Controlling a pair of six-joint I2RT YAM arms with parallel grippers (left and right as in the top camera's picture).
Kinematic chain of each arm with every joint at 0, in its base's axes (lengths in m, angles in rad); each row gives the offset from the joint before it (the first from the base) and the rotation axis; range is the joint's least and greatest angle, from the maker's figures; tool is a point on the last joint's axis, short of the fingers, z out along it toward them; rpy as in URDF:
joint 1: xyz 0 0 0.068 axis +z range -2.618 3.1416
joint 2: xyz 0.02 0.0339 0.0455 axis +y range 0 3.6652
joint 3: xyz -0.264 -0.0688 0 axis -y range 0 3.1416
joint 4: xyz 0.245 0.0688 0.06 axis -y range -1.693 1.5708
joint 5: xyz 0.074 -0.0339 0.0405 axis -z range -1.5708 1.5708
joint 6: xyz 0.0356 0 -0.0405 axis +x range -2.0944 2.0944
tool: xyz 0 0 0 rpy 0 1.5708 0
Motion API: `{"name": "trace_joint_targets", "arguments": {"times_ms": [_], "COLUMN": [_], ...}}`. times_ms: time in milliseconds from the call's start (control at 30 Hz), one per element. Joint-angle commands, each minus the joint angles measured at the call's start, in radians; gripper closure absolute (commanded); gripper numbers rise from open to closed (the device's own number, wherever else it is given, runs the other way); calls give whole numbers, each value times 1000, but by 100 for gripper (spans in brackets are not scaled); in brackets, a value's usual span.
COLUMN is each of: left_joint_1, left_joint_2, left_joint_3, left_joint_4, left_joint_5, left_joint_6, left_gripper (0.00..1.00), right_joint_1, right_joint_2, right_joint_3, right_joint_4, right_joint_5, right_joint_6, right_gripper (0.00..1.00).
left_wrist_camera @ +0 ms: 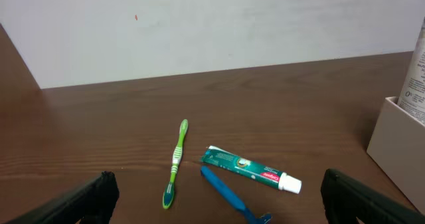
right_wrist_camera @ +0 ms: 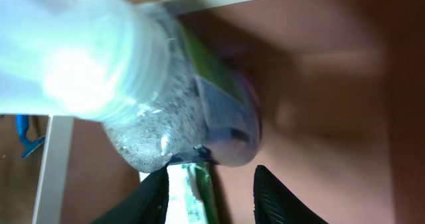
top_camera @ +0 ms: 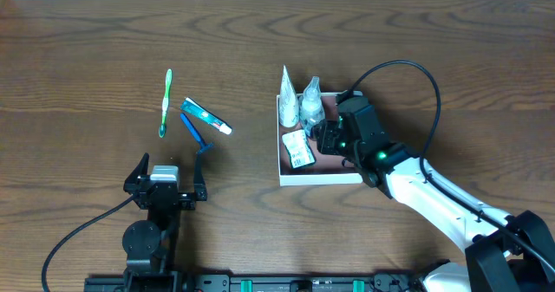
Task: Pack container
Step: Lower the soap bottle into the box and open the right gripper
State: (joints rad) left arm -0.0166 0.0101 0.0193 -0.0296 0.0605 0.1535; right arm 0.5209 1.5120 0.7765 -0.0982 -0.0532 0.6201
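the container [top_camera: 312,179] sits right of the middle of the table [top_camera: 87,49], open side up. it is square, so no long axis, and its walls run nearly parallel to the table's edges. in it, a clear bottle and a white tube stand at the far left corner and a green-and-white packet [top_camera: 298,149] lies by the left wall. the right gripper [top_camera: 329,138] reaches in from the near right, fingers apart, clasping nothing. the left gripper [top_camera: 169,166] is spread wide, facing a toothbrush [top_camera: 166,103], toothpaste tube [top_camera: 207,116] and razor [top_camera: 194,129].

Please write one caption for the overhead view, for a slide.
Right hand over the container; green toothbrush, toothpaste tube and blue razor lie unpacked before the open left hand.
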Motion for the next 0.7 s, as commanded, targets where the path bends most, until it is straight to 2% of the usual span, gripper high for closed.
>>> {"name": "trace_joint_targets", "arguments": {"times_ms": [0, 467, 667], "left_joint_1": [5, 5, 5], "left_joint_2": [-5, -5, -5], "left_joint_3": [-15, -15, -15], "left_joint_4": [-37, -37, -37], "left_joint_5": [3, 3, 3], "left_joint_6": [-6, -6, -6], "left_gripper": [2, 2, 2], "right_joint_1": [27, 37, 33], "right_joint_2": [5, -8, -177], "right_joint_3": [0, 5, 57], "right_joint_4": [17, 17, -163], "right_joint_5": [-4, -16, -15], "right_joint_6": [-5, -9, -26], "right_gripper": [60, 61, 51]}}
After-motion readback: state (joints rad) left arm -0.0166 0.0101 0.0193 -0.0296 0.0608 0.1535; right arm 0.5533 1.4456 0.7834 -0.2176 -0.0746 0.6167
